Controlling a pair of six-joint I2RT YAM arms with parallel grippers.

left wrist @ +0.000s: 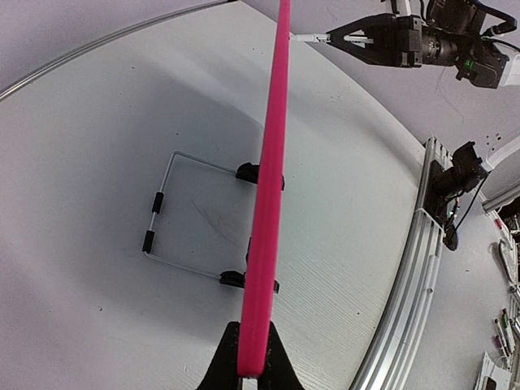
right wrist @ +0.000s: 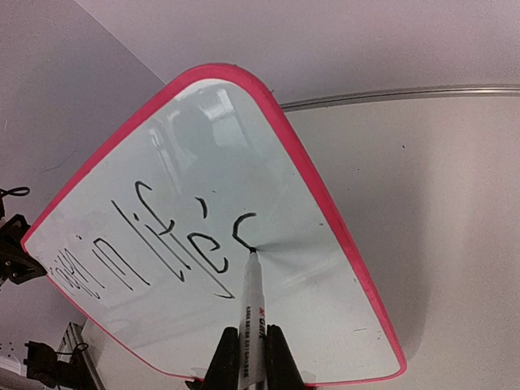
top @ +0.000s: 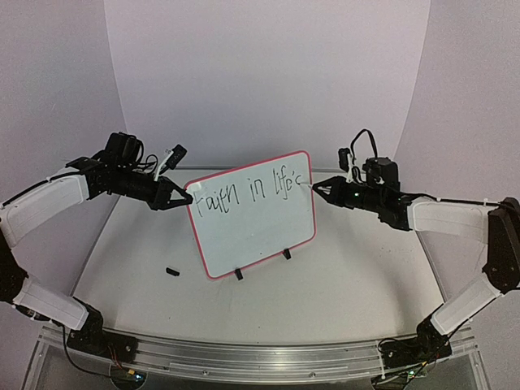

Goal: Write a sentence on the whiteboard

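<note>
At whiteboard (top: 260,231) edge: left gripper (top: 184,197) clamped there | right gripper (top: 318,188) clamps marker (right wrist: 253,302) touching board

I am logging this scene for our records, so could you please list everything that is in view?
whiteboard: one, white with pink-red frame, upright mid-table
handwriting: one line, black, across the board's upper part
clip feet: two, black, at the board's lower edge
wire stand: one, silver with black sleeves, on the table behind the board
marker: one, white barrel, tip touching the board at the last stroke
small object: one, black, on the table left of the board; too small to identify
table: one, white
rail: one, silver, along the near edge
left gripper: one, black, shut on the whiteboard's left edge
right gripper: one, black, shut on the marker
</note>
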